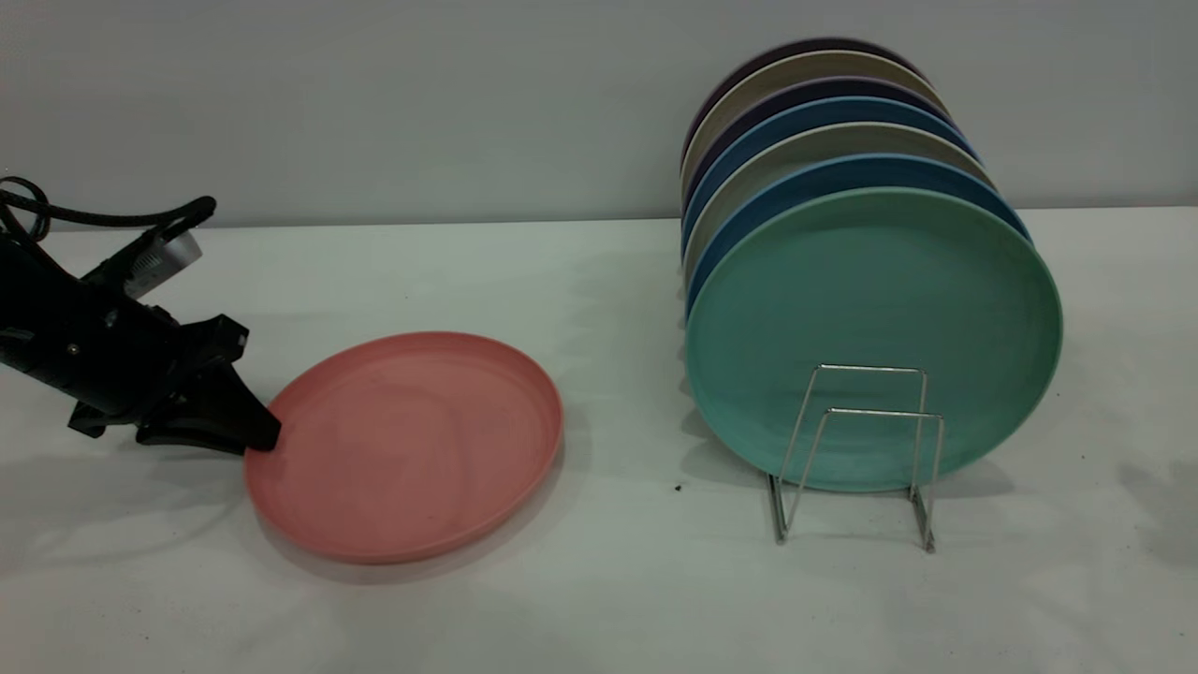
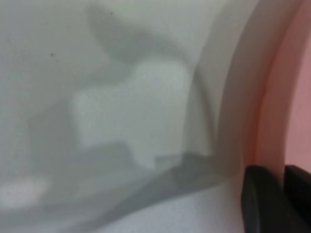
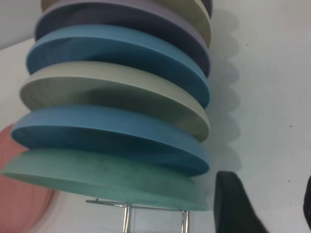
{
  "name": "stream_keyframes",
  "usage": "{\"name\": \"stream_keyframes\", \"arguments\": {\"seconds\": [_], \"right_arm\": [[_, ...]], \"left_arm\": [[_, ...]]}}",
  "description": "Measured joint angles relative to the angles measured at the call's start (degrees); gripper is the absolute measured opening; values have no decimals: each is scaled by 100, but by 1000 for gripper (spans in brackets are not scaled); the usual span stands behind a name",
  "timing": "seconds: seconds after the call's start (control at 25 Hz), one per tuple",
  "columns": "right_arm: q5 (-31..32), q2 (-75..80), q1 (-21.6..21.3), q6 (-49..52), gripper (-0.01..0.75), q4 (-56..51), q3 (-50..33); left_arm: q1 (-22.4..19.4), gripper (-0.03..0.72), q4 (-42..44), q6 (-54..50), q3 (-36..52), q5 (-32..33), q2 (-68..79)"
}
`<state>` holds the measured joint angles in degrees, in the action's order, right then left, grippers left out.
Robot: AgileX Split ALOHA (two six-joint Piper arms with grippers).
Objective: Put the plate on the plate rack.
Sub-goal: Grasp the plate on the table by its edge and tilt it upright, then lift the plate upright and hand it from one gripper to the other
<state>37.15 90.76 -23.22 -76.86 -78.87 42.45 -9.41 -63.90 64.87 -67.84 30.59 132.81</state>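
Observation:
The salmon-pink plate point(image 1: 412, 445) lies on the white table, left of centre. My left gripper point(image 1: 262, 435) sits at the plate's left edge, low over the table. In the left wrist view its two black fingers point(image 2: 262, 199) stand close together with the plate's point(image 2: 296, 97) raised rim between them, shut on it. The silver wire plate rack point(image 1: 884, 411) stands at the right, with two bare loops at its front. My right gripper point(image 3: 269, 208) hangs open above the table beside the rack point(image 3: 127, 218), holding nothing; the exterior view does not show it.
Several plates stand upright in the rack, a teal-green one point(image 1: 870, 328) foremost, with blue, beige and purple ones behind it. A bare strip of table point(image 1: 627, 487) separates the pink plate from the rack. A grey wall closes the back.

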Motion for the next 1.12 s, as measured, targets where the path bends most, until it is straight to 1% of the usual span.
{"name": "stream_keyframes", "arguments": {"seconds": [0.24,0.48,0.72,0.84,1.0,1.12], "right_arm": [[11,0,0,0,370,-6,0],[19,0,0,-101,370,-16,0],[167,-182,0,-237,370,-79,0],[289,-421,0,-237,370,-79,0],[489,-737,0,-135,370,-40,0],[734,-898,0,-33,370,-12,0]], "left_arm": [[0,24,-18,92,0,-15,5],[0,22,-18,146,0,-14,5],[0,22,-25,269,0,205,-230],[0,22,-209,384,0,364,-562],[6,22,-785,768,0,731,-1036],[36,22,-1014,951,0,947,-1391]]}}
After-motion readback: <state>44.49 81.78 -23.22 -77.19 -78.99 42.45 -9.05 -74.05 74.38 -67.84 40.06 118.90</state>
